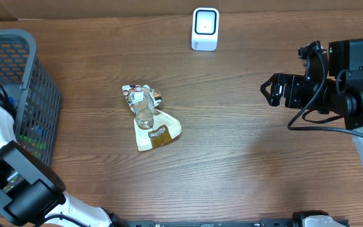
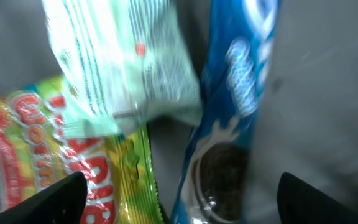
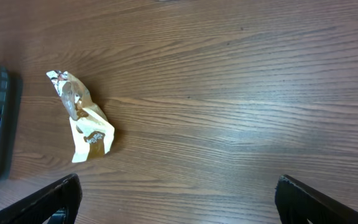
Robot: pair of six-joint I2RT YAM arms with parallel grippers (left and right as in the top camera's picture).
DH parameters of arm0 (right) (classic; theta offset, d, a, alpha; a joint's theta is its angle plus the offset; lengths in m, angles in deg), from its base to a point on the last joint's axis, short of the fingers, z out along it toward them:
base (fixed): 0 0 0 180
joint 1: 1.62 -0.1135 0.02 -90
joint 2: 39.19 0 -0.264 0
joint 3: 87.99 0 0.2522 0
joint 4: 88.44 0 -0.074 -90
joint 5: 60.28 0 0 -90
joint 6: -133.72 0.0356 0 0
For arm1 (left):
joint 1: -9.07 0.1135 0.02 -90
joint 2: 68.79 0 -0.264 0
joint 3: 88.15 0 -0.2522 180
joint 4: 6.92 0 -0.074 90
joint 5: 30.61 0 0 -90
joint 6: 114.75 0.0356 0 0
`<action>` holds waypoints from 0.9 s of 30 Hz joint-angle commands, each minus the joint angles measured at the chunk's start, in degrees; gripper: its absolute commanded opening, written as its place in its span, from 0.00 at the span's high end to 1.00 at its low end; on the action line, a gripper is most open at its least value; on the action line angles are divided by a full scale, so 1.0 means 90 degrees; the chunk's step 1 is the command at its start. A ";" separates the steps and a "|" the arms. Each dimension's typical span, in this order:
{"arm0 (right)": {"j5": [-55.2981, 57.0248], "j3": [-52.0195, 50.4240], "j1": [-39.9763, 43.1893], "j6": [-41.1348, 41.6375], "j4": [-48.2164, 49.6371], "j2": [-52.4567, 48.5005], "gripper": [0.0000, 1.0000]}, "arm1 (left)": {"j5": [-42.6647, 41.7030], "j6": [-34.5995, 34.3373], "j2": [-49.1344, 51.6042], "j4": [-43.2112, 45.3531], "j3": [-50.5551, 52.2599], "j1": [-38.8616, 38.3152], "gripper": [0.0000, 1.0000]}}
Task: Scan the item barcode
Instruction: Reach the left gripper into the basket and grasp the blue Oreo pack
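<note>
at the left edge of the wooden surface [image 1: 244, 157] stands a dark mesh basket [image 1: 43, 104], and the left arm [image 1: 17, 183] bends over its near side and reaches down into it. from above, the end of that arm is hidden by the arm itself. its own wrist view looks straight onto packets lying in the basket: a red, yellow and green gummy packet [image 2: 55, 149] on the left, a pale green and white packet [image 2: 120, 68] lying partly over it, and a blue packet [image 2: 229, 124] with a dark biscuit printed on it just to the right. the picture is blurred, so i can read only a little of the lettering and can't find a barcode. the left fingers [image 2: 61, 202] show as two dark tips in the lower corners, standing wide apart with nothing pinched between them.

near the middle of the surface, well apart from the basket, lies a cream and brown snack packet [image 1: 150, 123], its crumpled clear end pointing toward the far edge. nothing touches it.

further right, close to the far edge, a small white scanner [image 1: 205, 28] with a dark window stands by itself.

at the right edge the right arm [image 1: 351, 88] hangs above the surface, pointed toward the middle. the right fingers [image 3: 55, 199] are spread wide and hold nothing; bare wood and the snack packet show below them.
</note>
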 commanded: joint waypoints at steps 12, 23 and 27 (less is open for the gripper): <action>-0.0056 0.0160 -0.0029 -0.0044 0.0036 0.0015 0.00 | -0.0187 0.0114 0.0039 0.0500 0.0699 -0.0049 0.96; -0.0061 0.0160 -0.0029 -0.0041 0.0036 0.0015 0.00 | -0.0228 0.0119 -0.0019 -0.2659 -0.3184 -0.0049 0.96; -0.0102 0.0160 -0.0029 -0.0022 0.0034 0.0015 0.00 | -0.0391 0.0126 -0.0051 -0.4189 -0.5464 -0.0056 0.96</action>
